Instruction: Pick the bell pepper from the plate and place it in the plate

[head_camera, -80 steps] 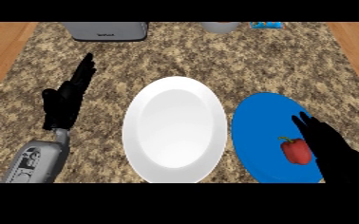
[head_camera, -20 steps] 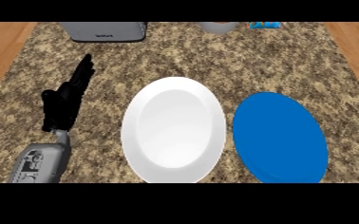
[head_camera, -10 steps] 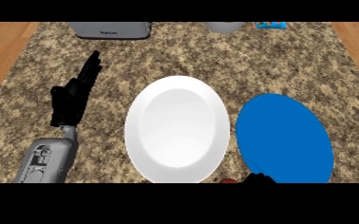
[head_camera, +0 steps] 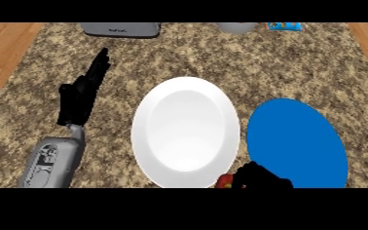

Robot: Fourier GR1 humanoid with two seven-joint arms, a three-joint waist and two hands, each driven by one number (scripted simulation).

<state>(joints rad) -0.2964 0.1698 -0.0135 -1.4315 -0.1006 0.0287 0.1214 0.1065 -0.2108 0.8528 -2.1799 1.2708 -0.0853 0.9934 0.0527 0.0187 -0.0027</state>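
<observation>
A white plate [head_camera: 185,126] lies in the middle of the counter with nothing on it. To its right lies a blue plate [head_camera: 296,141], also bare. At the view's lower edge, between the two plates, my right hand [head_camera: 263,176] is curled round a red bell pepper [head_camera: 226,181]; only a small red patch of it shows at the white plate's near right rim. My left hand [head_camera: 81,96] rests open at the left, fingers pointing away, apart from both plates.
A grey appliance [head_camera: 120,29] stands at the counter's far edge on the left. A grey bowl-like object [head_camera: 237,27] and a blue packet [head_camera: 285,26] sit at the far right. Wooden floor shows beyond both side edges.
The pepper, which lay on the blue plate 4 s ago, has left it. My right hand, already at the lower edge a second ago, has come a little further into view with the pepper.
</observation>
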